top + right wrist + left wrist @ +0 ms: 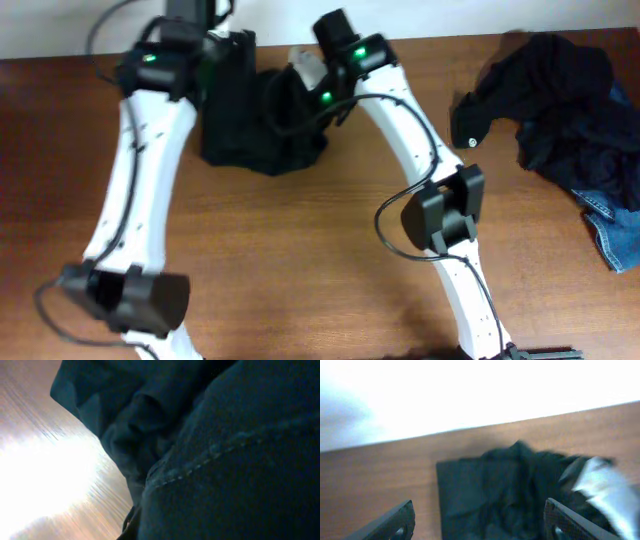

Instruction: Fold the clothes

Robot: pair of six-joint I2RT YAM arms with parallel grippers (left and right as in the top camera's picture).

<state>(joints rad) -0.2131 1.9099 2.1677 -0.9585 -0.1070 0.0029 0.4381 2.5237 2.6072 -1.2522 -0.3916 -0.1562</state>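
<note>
Black garment (255,125) bunched at far edge of table (330,250): left gripper (477,527) wide open before it, right gripper (303,68) closed against it; clothes pile (560,95) well apart, rightward.

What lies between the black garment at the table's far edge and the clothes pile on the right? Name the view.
Overhead view: only bare table and the right arm's white link cross the stretch between the black garment and the clothes pile.

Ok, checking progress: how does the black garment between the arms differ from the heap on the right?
The black garment is compact, one edge straight; the heap sprawls crumpled. The heap shows blue denim at its near edge; the garment looks all black. Both are dark fabric on the table.
</note>
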